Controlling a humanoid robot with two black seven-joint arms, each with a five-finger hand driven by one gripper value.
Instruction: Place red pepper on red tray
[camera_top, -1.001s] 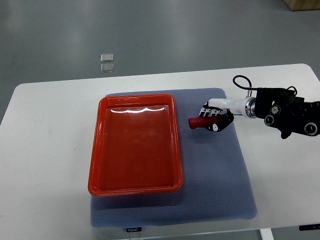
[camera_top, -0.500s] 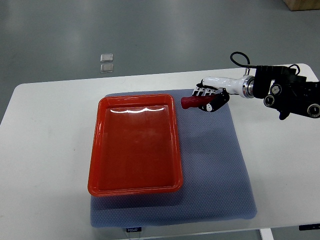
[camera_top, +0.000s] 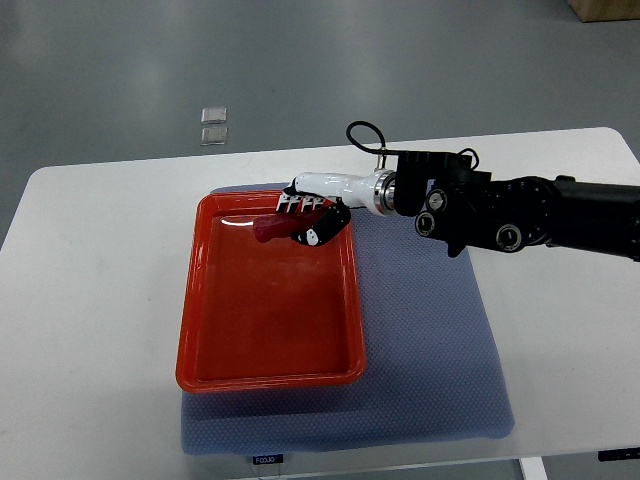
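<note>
The red tray (camera_top: 268, 370) lies on a blue mat (camera_top: 430, 340) on the white worktop (camera_top: 90, 300). At its far end the right hand (camera_top: 308, 212) is clamped on the red pepper (camera_top: 268, 230), mostly hiding it; a second ago both were over the mat beside the tray

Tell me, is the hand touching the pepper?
Touching. The top view shows the right hand with fingers curled around the pepper, above the tray.
</note>
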